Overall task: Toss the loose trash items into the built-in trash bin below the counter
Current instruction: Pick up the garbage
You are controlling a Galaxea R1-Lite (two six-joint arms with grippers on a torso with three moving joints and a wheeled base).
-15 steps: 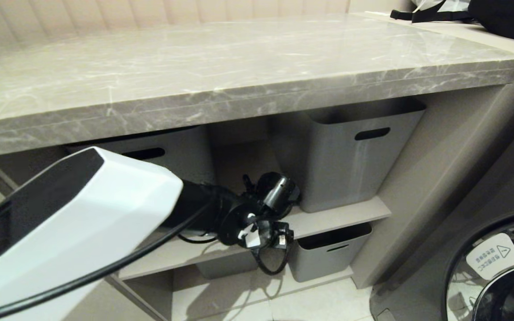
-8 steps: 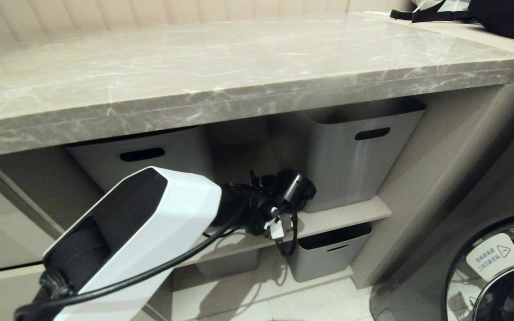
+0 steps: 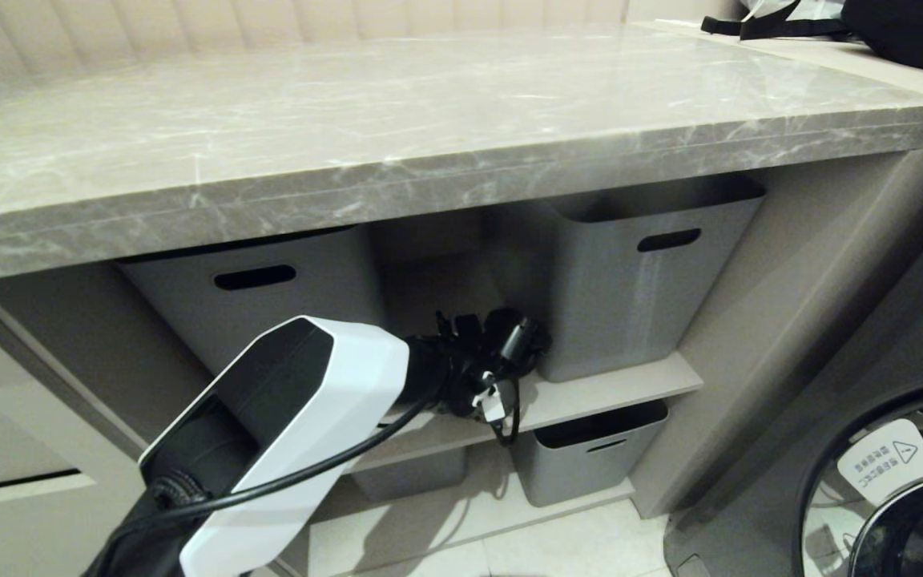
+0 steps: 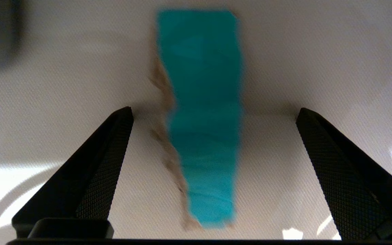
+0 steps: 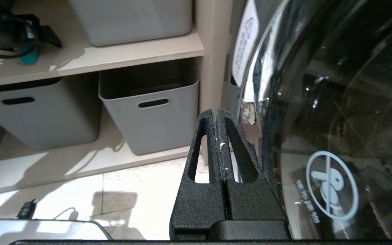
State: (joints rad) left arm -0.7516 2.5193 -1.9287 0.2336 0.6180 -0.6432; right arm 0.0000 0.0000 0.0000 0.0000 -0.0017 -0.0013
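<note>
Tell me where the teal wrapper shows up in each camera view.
Head view: hidden behind the left gripper on the shelf.
Left wrist view: teal wrapper centred between the open fingers.
Right wrist view: teal scrap under the gripper, upper left corner.
Shared landmark: the beige shelf.

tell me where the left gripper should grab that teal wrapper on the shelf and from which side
Across its narrow middle, coming in at a slant from the front and above. The teal wrapper lies flat on the shelf as a long strip centred between the open left gripper fingers, so closing over its short width should pinch it, likely needing pads touching the shelf.
</note>
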